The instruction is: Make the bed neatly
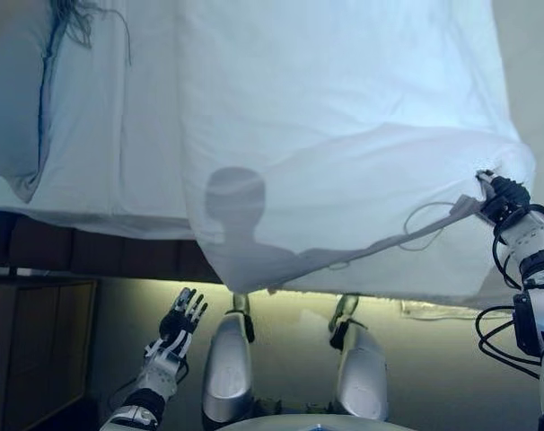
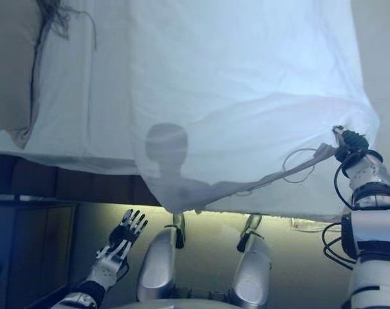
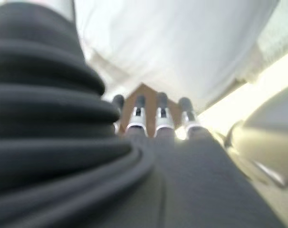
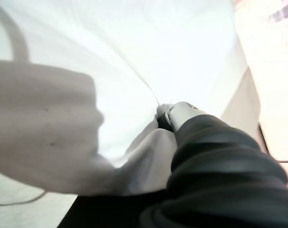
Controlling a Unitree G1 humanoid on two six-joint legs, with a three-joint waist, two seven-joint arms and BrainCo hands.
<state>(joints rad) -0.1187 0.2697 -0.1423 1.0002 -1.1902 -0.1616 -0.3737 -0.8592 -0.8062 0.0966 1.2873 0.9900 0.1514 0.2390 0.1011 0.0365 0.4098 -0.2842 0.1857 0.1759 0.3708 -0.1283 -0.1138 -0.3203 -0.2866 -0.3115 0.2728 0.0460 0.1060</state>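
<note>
A white sheet (image 1: 344, 108) covers the bed (image 1: 119, 135) and hangs over its near edge. My right hand (image 1: 498, 193) is at the sheet's near right corner, shut on the hem and holding it lifted off the bed; the cloth also shows bunched round that hand in the right wrist view (image 4: 134, 156). My left hand (image 1: 175, 328) is open, fingers straight, low in front of the bed and apart from the sheet. A pillow (image 1: 16, 81) lies at the far left of the bed.
The dark bed base (image 1: 92, 251) runs under the mattress at the left. A wooden cabinet (image 1: 39, 346) stands at the lower left, close to my left hand. Pale floor (image 1: 434, 359) lies in front of the bed.
</note>
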